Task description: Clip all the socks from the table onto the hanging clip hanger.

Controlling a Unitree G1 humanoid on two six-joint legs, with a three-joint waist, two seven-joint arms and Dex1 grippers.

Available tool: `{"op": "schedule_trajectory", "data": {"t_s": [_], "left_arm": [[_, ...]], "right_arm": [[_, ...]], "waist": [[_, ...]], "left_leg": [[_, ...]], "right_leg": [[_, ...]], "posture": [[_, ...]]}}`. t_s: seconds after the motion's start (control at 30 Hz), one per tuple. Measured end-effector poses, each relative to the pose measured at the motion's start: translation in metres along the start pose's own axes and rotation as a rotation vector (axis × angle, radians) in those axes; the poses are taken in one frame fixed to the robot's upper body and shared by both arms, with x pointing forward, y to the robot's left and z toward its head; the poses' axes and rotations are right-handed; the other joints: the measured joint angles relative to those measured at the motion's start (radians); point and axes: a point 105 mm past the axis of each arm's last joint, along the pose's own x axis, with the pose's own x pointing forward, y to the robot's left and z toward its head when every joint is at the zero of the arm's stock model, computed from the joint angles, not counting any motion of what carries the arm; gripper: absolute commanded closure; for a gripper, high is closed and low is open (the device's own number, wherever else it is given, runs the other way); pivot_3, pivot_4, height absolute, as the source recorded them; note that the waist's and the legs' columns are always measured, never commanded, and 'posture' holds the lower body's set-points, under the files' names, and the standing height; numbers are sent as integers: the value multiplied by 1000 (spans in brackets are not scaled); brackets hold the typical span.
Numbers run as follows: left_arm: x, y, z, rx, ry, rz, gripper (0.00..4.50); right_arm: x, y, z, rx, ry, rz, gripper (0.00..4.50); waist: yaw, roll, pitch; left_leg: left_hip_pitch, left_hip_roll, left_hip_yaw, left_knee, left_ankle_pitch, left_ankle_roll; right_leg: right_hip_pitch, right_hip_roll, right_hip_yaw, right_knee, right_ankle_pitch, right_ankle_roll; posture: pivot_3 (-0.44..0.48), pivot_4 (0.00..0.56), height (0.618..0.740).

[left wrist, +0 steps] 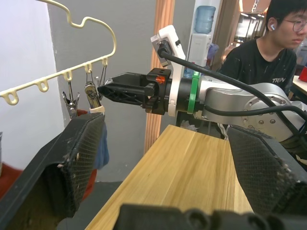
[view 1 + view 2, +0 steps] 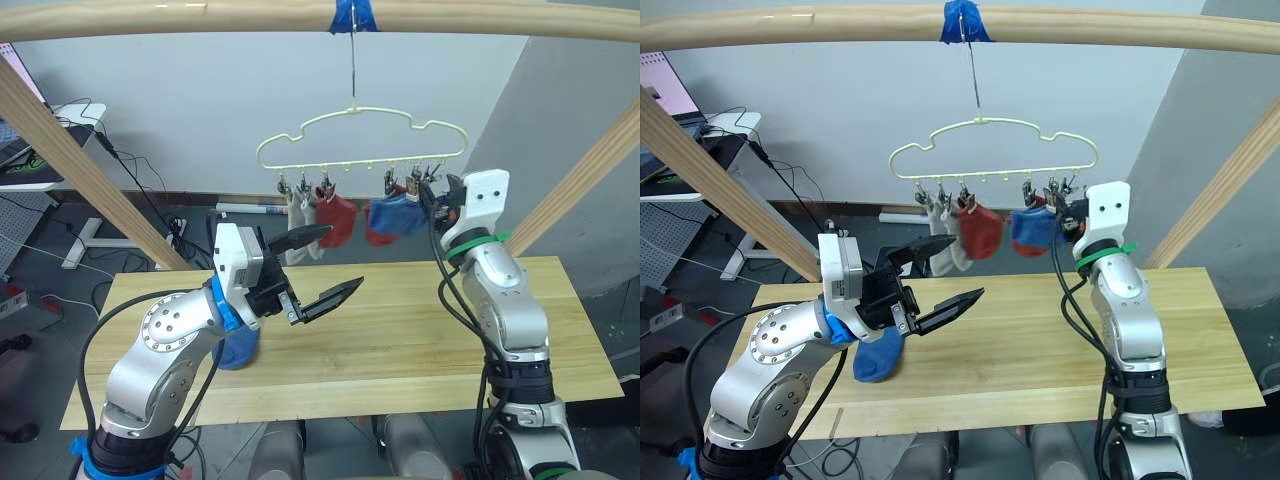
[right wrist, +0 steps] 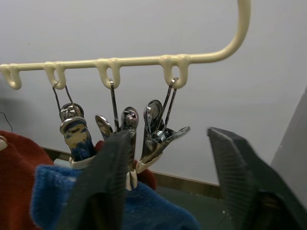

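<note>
The pale-yellow clip hanger (image 2: 360,130) hangs from a wooden beam above the table's far edge. Two grey socks (image 2: 300,212), a red sock (image 2: 338,216), and a blue sock (image 2: 398,218) with a red one behind it hang from its clips. One more blue sock (image 2: 878,356) lies on the table (image 2: 420,330), partly hidden under my left arm. My left gripper (image 2: 344,256) hovers open and empty above the table's left part. My right gripper (image 3: 168,134) is raised to the hanger's right end, open, with a free metal clip (image 3: 156,129) between its fingers.
A round wooden beam (image 2: 200,18) runs overhead, and slanted beams (image 2: 70,150) stand at both sides. Behind the table are a wall, cables and a desk at far left. A seated person (image 1: 273,43) shows in the left wrist view.
</note>
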Motion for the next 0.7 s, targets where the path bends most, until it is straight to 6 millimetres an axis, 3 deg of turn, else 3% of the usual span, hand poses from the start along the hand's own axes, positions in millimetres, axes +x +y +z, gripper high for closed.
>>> {"op": "schedule_trajectory", "data": {"t_s": [0.43, 0.53, 0.63, 0.7], "left_arm": [[0, 0, 0, 1, 7, -3, 0], [0, 0, 0, 2, 9, -4, 0], [0, 0, 0, 4, 9, -4, 0], [0, 0, 0, 5, 11, -5, 0]], "right_arm": [[-7, 3, -6, -20, 13, -98, 1049], [-6, 5, -7, -11, 13, -108, 1565], [-6, 8, -7, 3, 13, -112, 2597], [-5, 13, -8, 18, 14, -113, 2597]], "waist": [[0, 0, 0], [0, 0, 0], [0, 0, 0], [0, 0, 0]], "left_leg": [[0, 0, 0, 0, 0, 0], [0, 0, 0, 0, 0, 0], [0, 0, 0, 0, 0, 0], [0, 0, 0, 0, 0, 0]], "right_leg": [[0, 0, 0, 0, 0, 0], [0, 0, 0, 0, 0, 0], [0, 0, 0, 0, 0, 0], [0, 0, 0, 0, 0, 0]], "posture": [[-50, 196, 740], [-49, 196, 740], [-46, 197, 740], [-46, 197, 740]]}}
